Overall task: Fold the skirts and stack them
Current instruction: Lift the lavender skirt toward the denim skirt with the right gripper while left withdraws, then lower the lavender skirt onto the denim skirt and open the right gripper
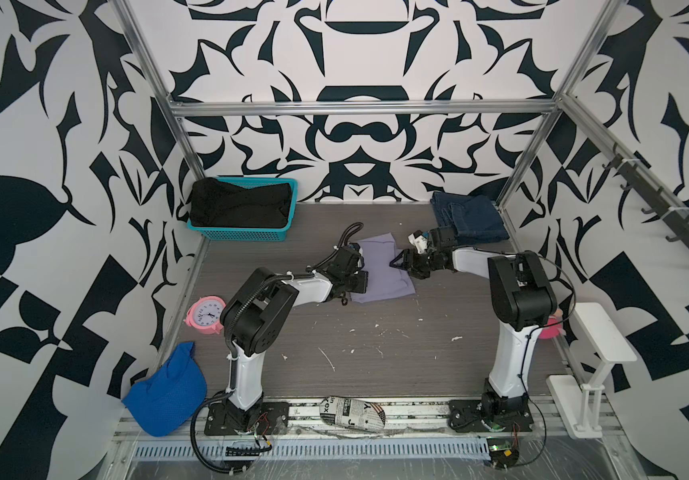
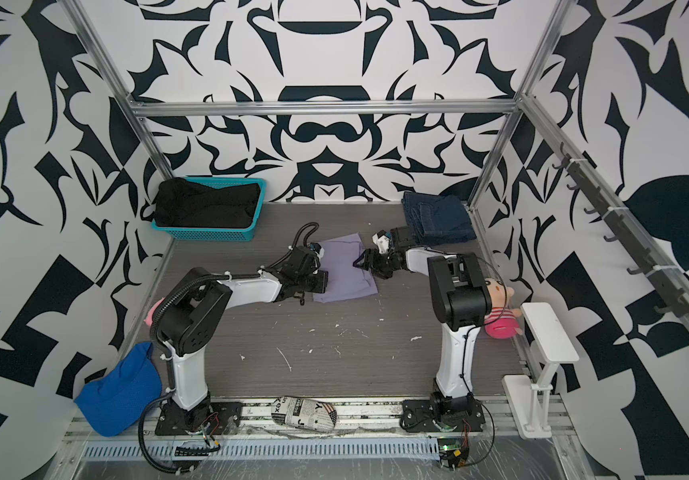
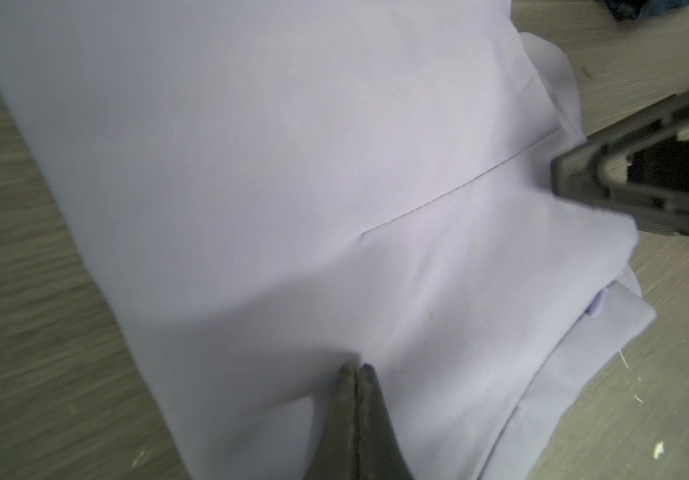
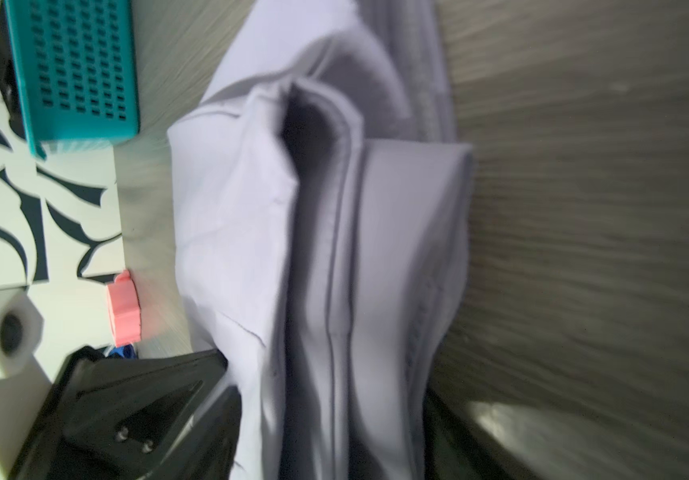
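The pale lavender skirt (image 1: pixel 382 272) lies partly folded mid-table. My left gripper (image 3: pixel 357 369) is shut, its tips resting on the skirt's cloth near its left side; I cannot tell whether any cloth is pinched. My right gripper (image 1: pixel 392 262) is open at the skirt's right edge, and the stacked folded layers (image 4: pixel 334 291) run between its fingers (image 4: pixel 147 415). The dark blue denim skirt (image 1: pixel 469 220) lies folded at the back right corner. The black skirt (image 1: pixel 241 205) fills a teal basket (image 1: pixel 243 235) at the back left.
A pink clock (image 1: pixel 205 316) stands by the left wall. A bright blue mesh cloth (image 1: pixel 166 390) lies at the front left, and a newspaper-print bundle (image 1: pixel 353 411) on the front rail. A doll (image 2: pixel 498 307) and a white stand (image 1: pixel 596 332) are at the right.
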Controlling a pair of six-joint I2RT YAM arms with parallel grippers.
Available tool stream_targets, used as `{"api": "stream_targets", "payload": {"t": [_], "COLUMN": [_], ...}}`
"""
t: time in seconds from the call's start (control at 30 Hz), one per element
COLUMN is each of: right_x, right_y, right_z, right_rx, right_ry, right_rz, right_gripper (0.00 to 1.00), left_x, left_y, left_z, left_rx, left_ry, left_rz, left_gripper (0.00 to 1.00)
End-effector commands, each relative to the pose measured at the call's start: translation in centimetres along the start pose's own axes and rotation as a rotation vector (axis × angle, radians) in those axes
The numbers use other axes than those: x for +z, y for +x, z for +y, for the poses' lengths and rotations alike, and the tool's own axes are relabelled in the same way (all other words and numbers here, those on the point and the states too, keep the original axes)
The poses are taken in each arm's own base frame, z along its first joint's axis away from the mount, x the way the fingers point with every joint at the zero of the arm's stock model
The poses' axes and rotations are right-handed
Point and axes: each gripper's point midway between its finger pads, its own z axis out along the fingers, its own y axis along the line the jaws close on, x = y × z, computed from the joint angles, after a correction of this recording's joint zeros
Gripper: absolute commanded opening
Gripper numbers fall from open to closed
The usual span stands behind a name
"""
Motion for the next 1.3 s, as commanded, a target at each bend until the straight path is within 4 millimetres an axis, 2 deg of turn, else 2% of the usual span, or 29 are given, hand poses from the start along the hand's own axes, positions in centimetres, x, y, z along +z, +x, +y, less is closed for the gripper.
{"api": "stream_targets", "payload": {"t": [0.0, 0.03, 0.1, 0.2, 0.23, 0.27, 0.37, 0.47, 0.6, 0.67, 0.73, 0.87, 0.97, 1.03, 1.17, 1.27], "right_x": [1.1, 1.3, 1.6, 1.6, 1.4, 1.2, 0.3, -0.5, -2.2, -3.6, -5.4, -9.4, -13.7, -16.8, -21.6, -25.3], "right_y": [0.4, 0.4, 0.3, -0.1, -0.4, -0.7, -1.9, -3.3, -6.0, -7.9, -9.9, -13.4, -16.2, -17.9, -20.6, -22.5], "right_z": [-0.1, -0.3, -0.5, -0.3, -0.2, 0.1, 1.2, 2.3, 3.6, 4.2, 5.5, 8.9, 10.8, 11.3, 11.1, 9.4], "right_rx": [0.024, 0.03, 0.04, 0.043, 0.042, 0.036, 0.01, -0.032, -0.076, -0.056, -0.03, -0.013, 0.022, 0.047, 0.082, 0.166], "right_ry": [-0.009, -0.007, -0.007, -0.014, -0.011, -0.008, 0.0, 0.016, 0.039, 0.024, -0.022, -0.113, -0.192, -0.214, -0.184, -0.176], "right_rz": [0.022, 0.022, 0.021, 0.011, 0.004, -0.003, -0.031, -0.046, -0.087, -0.141, -0.214, -0.36, -0.505, -0.624, -0.819, -0.972], "right_gripper": [0.48, 0.41, 0.36, 0.14, 0.02, 0.0, 0.0, 0.0, 0.0, 0.0, 0.0, 0.0, 0.0, 0.0, 0.0, 0.0], "left_x": [0.2, 0.1, 0.0, -0.6, -1.0, -1.4, -3.4, -6.4, -11.9, -14.4, -16.3, -17.7, -18.4, -18.2, -18.1, -18.2], "left_y": [0.5, 0.4, 0.4, 0.0, -0.3, -0.6, -2.1, -4.3, -6.8, -7.2, -7.1, -5.8, -5.3, -4.9, -4.7, -4.8], "left_z": [0.6, 0.5, 0.5, 0.5, 0.5, 0.4, -0.1, -0.3, -0.3, 0.0, 0.5, 1.5, 1.7, 1.9, 2.1, 2.0], "left_rx": [-0.008, -0.008, -0.007, -0.001, 0.001, 0.002, 0.008, 0.004, -0.009, -0.013, -0.022, -0.03, -0.038, -0.04, -0.043, -0.033], "left_ry": [-0.015, -0.014, -0.015, -0.024, -0.027, -0.029, -0.028, -0.055, -0.069, -0.072, -0.077, -0.082, -0.084, -0.088, -0.096, -0.095], "left_rz": [-0.001, -0.004, -0.006, -0.019, -0.031, -0.041, -0.08, -0.16, -0.347, -0.432, -0.499, -0.535, -0.539, -0.525, -0.52, -0.516], "left_gripper": [0.0, 0.0, 0.0, 0.0, 0.02, 0.08, 0.15, 0.38, 0.65, 0.68, 0.76, 0.78, 0.77, 0.77, 0.77, 0.77]}}
